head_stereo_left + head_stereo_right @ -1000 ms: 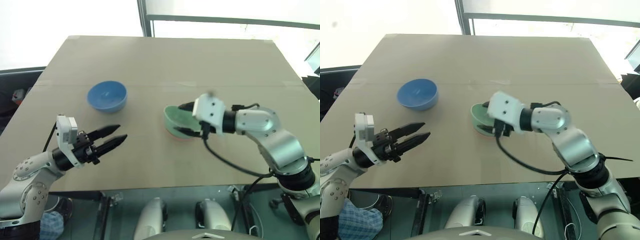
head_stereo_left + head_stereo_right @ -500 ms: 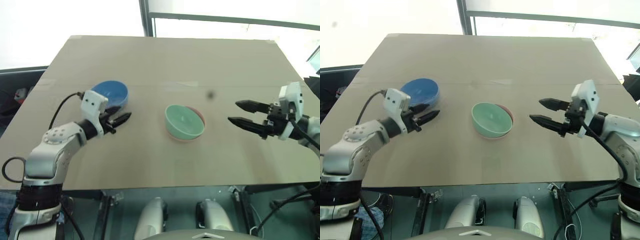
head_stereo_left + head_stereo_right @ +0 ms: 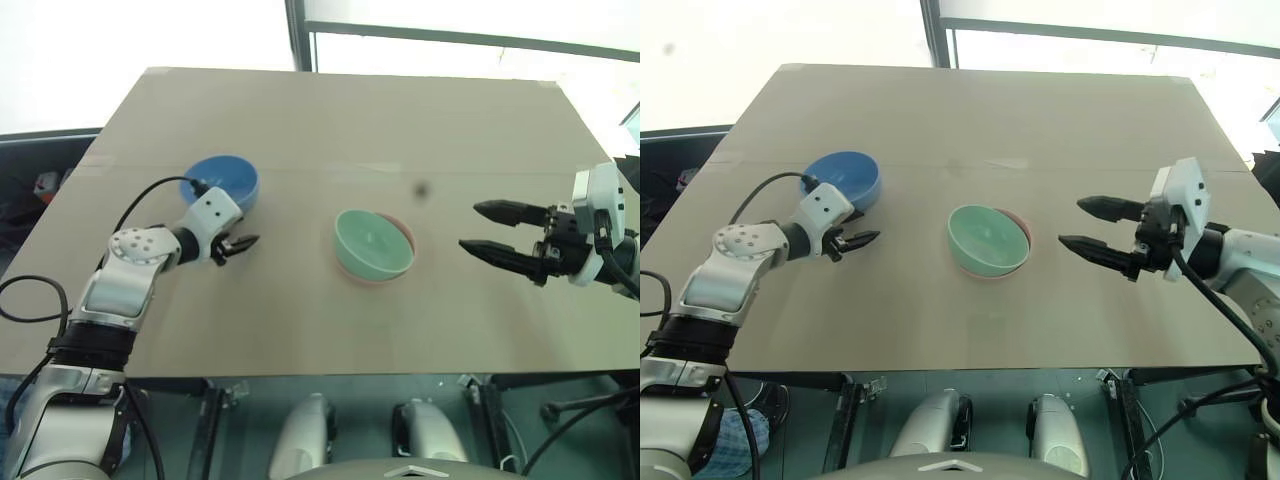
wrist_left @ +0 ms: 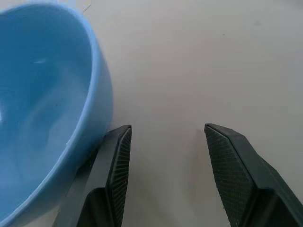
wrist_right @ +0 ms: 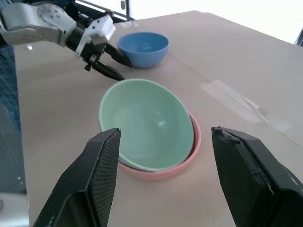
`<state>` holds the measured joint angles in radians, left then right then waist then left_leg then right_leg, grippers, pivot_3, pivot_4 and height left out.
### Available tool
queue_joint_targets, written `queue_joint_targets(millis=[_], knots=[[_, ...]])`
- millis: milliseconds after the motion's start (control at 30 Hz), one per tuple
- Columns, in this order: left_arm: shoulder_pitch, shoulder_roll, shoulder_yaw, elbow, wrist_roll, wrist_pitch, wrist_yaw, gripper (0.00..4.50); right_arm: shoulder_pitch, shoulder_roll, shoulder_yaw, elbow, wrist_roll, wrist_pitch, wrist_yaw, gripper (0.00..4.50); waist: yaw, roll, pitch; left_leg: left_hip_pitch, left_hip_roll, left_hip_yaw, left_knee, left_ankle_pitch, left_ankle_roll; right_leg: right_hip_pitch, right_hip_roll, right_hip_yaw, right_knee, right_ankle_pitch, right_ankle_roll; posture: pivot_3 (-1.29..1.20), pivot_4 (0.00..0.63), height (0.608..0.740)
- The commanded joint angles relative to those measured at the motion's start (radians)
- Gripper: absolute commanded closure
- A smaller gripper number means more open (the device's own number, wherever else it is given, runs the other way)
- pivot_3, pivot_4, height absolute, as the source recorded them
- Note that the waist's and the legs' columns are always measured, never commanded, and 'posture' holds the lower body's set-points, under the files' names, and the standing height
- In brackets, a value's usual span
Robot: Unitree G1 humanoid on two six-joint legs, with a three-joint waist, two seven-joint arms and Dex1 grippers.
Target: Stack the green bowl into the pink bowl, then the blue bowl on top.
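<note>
**Green bowl sits in the pink one, blue bowl waits alone**

I see the green bowl (image 3: 372,242) sitting inside the pink bowl (image 3: 405,236), near the middle of the tan surface (image 3: 350,120). The green bowl is smooth and plain, a soft mint color, and it leans a little to one side. Just a thin pink edge peeks out around it.

The blue bowl (image 3: 222,184) stands by itself on the surface, to the left and a bit farther back. It is round, smooth and plain, about as big as the green one, and it sits upright.

My left gripper (image 3: 238,246) is low, just beside the blue bowl. Its jaws are spread apart with nothing between them, and one finger (image 4: 118,170) is right next to the bowl's side.

My right gripper (image 3: 486,229) is off to the right, well apart from the stacked bowls. Its jaws are spread wide and hold nothing.
</note>
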<state>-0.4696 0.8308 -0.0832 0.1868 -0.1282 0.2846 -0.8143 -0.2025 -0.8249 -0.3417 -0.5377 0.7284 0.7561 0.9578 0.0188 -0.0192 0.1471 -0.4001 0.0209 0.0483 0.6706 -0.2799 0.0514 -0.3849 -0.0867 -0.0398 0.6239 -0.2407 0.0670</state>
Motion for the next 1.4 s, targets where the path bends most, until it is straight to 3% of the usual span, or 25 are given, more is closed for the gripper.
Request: queue_joint_targets(millis=[33, 167, 400, 900, 1000, 1133, 1400], knots=[[-0.049, -0.030, 0.039, -0.068, -0.031, -0.024, -0.015, 1.89, 0.007, -0.025, -0.048, -0.025, 0.017, -0.036, 0.001, 1.30, -0.001, 0.000, 0.000, 0.000, 0.000, 0.000, 0.000, 0.000, 0.000, 0.000, 0.000, 0.000, 0.000, 0.000, 0.000, 0.00, 0.150, 0.740], [-0.098, -0.076, 0.078, -0.099, -0.062, 0.017, 0.016, 1.89, 0.017, -0.023, -0.029, -0.025, 0.012, -0.053, -0.014, 1.30, -0.003, -0.001, 0.000, 0.000, 0.000, 0.000, 0.003, 0.000, 0.000, 0.000, 0.000, 0.000, 0.000, 0.000, 0.000, 0.00, 0.150, 0.740], [-0.124, -0.059, 0.115, -0.029, 0.005, -0.014, 0.087, 1.89, 0.005, -0.032, -0.010, 0.002, 0.004, -0.076, -0.007, 1.30, -0.005, -0.001, 0.000, 0.002, 0.001, 0.001, 0.003, 0.000, 0.000, 0.000, 0.001, 0.001, 0.000, 0.000, 0.000, 0.00, 0.150, 0.740], [0.005, -0.024, 0.104, -0.006, 0.060, 0.002, 0.066, 1.89, 0.008, -0.036, 0.011, 0.009, 0.001, -0.104, -0.012, 1.30, -0.004, -0.001, 0.001, 0.001, 0.001, 0.000, 0.003, 0.000, 0.000, 0.001, 0.000, 0.001, 0.001, 0.000, 0.000, 0.00, 0.150, 0.740], [-0.011, -0.025, 0.107, 0.008, 0.066, -0.008, 0.071, 2.67, 0.018, -0.035, 0.013, 0.013, -0.006, -0.114, -0.010, 1.23, -0.003, -0.001, 0.000, 0.001, 0.001, 0.000, 0.003, 0.000, 0.000, 0.001, 0.000, 0.000, 0.001, 0.000, 0.000, 0.00, 0.150, 0.740], [-0.015, -0.022, 0.106, 0.015, 0.070, -0.012, 0.066, 4.40, 0.019, -0.031, 0.018, 0.014, -0.009, -0.119, -0.012, 1.23, -0.004, -0.001, 0.000, 0.001, 0.001, 0.000, 0.003, 0.000, 0.000, 0.001, 0.000, 0.001, 0.001, 0.000, 0.000, 0.00, 0.150, 0.740], [-0.024, -0.016, 0.101, 0.025, 0.094, -0.048, 0.060, 4.46, 0.014, -0.028, 0.018, 0.019, -0.004, -0.123, -0.025, 1.23, -0.004, -0.001, 0.000, 0.001, 0.001, 0.000, 0.004, 0.000, 0.000, 0.001, 0.000, 0.001, 0.001, 0.000, 0.000, 0.00, 0.150, 0.740]])
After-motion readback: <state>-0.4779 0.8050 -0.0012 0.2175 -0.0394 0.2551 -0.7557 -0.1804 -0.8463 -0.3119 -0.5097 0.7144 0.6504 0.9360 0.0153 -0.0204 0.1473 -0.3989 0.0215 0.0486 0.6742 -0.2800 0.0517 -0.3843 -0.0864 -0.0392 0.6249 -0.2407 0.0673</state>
